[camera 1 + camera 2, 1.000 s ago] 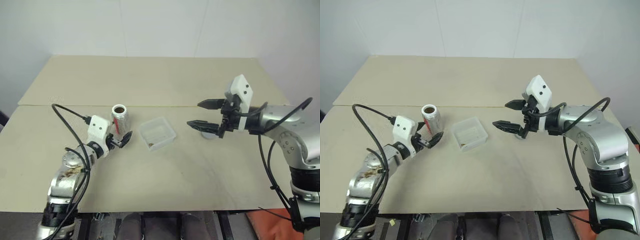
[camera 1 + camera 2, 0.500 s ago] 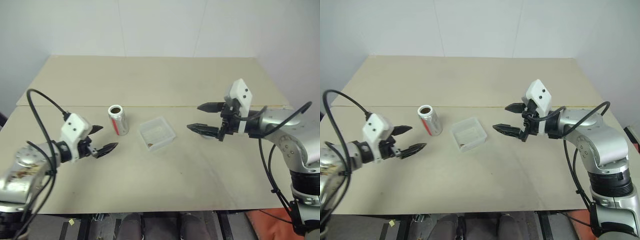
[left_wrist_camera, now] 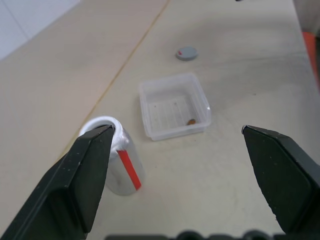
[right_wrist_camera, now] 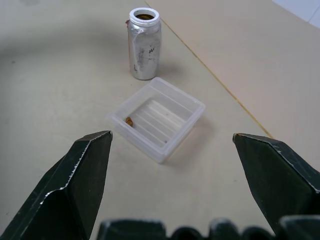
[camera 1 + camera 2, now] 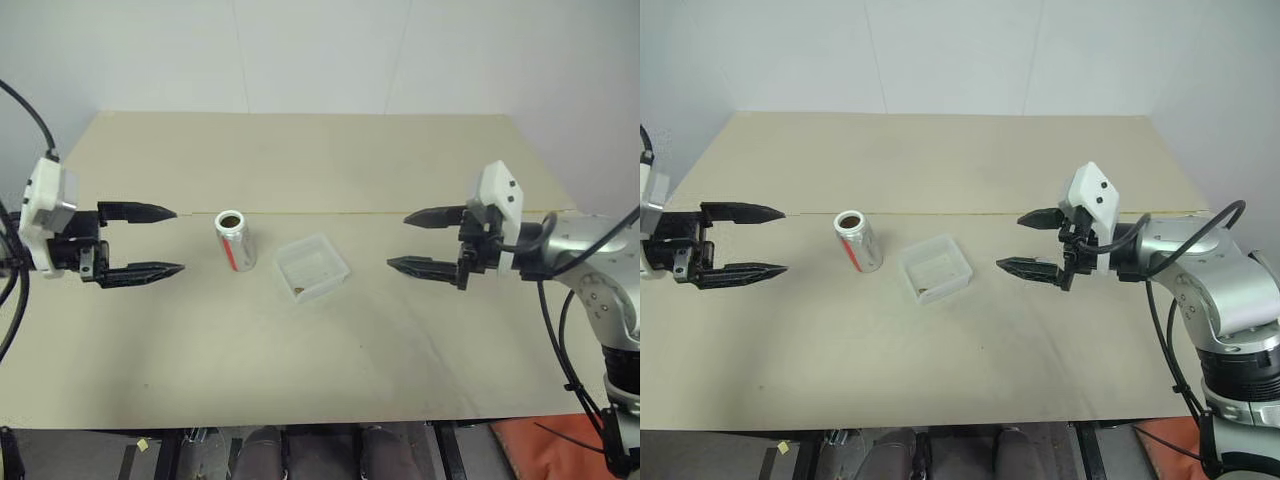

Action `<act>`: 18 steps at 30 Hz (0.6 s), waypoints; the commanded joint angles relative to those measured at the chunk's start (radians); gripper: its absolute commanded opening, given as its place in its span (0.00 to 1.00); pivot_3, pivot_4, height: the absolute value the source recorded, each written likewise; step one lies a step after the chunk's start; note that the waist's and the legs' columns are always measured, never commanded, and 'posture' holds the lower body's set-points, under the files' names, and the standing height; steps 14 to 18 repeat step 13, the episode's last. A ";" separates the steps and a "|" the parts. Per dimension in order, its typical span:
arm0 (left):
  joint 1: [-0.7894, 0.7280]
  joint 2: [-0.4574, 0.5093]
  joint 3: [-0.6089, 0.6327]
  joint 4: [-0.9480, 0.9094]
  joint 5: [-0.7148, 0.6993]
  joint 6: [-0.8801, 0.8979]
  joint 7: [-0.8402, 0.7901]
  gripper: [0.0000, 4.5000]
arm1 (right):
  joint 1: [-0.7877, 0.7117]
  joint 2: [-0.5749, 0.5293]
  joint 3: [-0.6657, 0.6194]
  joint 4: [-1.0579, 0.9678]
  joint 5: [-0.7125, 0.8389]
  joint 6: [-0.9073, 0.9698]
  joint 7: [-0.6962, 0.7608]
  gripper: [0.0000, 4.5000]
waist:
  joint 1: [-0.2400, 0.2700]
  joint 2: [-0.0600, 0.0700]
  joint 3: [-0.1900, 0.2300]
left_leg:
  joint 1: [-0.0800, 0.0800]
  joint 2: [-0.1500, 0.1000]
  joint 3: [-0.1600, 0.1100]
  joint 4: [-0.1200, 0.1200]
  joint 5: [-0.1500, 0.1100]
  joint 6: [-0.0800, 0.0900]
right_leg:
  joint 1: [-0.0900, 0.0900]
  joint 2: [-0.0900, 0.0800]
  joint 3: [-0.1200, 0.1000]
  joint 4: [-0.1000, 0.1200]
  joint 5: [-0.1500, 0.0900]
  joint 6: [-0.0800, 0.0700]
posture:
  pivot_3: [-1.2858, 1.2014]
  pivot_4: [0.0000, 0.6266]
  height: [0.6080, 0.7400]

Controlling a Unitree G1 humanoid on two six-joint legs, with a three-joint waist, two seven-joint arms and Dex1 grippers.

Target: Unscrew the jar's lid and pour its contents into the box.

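Jar [image 5: 236, 240] stands upright and uncapped left of centre, brown interior [image 4: 145, 16] visible at its mouth; box [image 5: 314, 267] sits just beside it toward centre with one bit inside, and the lid [image 3: 186, 53] lies on the table beyond the box. Left gripper [image 5: 140, 241] at the left edge and right gripper [image 5: 428, 240] right of centre both hover with jaws spread wide and empty, so judged next: stay clear, since the jar has been poured out and set back down. Surface is a bare beige table [image 5: 330, 360] with a seam [image 5: 330, 212] across mid-frame, and a plain white wall [image 5: 320, 50] fills the top.
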 commanded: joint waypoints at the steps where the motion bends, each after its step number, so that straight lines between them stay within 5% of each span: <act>1: -0.028 0.019 0.008 0.012 -0.004 -0.030 -0.039 0.99 | 0.004 -0.016 -0.040 -0.031 0.018 -0.025 0.006 1.00 | 0.000 0.000 0.000 | 0.000 0.000 0.000 0.000 0.000 0.000 | 0.000 0.000 0.000 0.000 0.000 0.000 | 0.52 0.24 1.00; 18: 0.040 0.019 0.083 0.006 -0.022 -0.029 -0.029 0.99 | 0.061 -0.050 -0.090 -0.067 0.062 0.001 -0.008 1.00 | 0.002 0.000 0.000 | 0.000 0.000 0.000 0.000 -0.001 0.001 | 0.000 0.000 0.000 0.000 0.000 0.000 | 0.52 0.24 1.00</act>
